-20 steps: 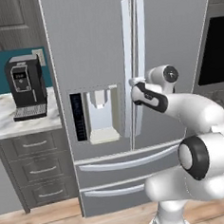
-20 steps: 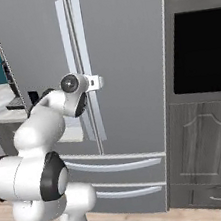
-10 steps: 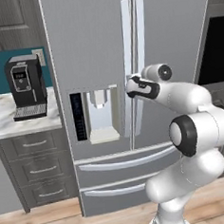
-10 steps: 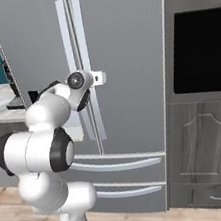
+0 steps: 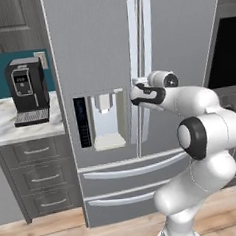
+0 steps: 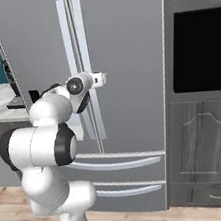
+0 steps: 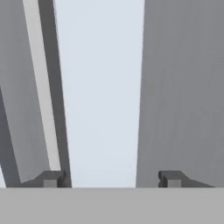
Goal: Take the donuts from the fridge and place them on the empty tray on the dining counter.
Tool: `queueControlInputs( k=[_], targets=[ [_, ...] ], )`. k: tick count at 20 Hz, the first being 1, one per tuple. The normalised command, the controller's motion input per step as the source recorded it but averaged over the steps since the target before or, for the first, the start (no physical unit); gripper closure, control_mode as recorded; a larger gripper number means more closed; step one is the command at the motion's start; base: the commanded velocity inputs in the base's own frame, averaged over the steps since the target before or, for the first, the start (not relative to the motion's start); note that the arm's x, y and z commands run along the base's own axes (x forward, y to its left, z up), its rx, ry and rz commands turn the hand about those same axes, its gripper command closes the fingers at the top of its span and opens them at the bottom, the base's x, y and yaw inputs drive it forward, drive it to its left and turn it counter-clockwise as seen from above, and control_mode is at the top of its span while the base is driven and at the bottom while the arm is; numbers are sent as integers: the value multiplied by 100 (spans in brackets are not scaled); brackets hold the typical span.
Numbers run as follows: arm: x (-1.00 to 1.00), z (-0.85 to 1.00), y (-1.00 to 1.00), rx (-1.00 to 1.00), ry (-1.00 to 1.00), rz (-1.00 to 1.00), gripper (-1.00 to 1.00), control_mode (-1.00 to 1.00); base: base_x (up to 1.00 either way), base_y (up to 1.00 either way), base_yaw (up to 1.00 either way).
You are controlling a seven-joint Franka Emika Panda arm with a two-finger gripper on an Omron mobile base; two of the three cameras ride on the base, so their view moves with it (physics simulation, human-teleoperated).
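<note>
The grey steel fridge (image 5: 99, 51) stands with both French doors shut, so the donuts inside are hidden. My gripper (image 5: 134, 91) is at mid-height, at the right one of the two long vertical handles beside the door seam. From the right it appears as a small white hand (image 6: 101, 77) against the door. In the hand view the gripper (image 7: 111, 178) is open, its dark fingertips (image 7: 51, 179) on either side of a pale handle (image 7: 100, 87), with grey door panel (image 7: 183, 87) to the right. The tray and dining counter are out of view.
A black coffee machine (image 5: 27, 89) sits on the marble worktop (image 5: 5, 131) over grey drawers (image 5: 39, 179), left of the fridge. A black built-in oven (image 6: 199, 50) and dark cabinets (image 6: 212, 162) stand to the right. The floor is wood.
The hand has edged closer onto the fridge handle. The elbow has lifted and swung in behind it. The fridge doors have not moved.
</note>
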Motion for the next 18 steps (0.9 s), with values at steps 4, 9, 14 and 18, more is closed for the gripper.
queueControlInputs(
  k=[4,9,14,18],
  targets=[
    [-14,9,-9,0,19,0,100,-100,0,0,0],
    [-80,22,-35,0,22,0,100,-100,0,0,0],
    [-99,15,-61,0,8,0,100,-100,0,0,0],
    [-100,5,-85,0,-1,0,100,-100,0,0,0]
  ],
)
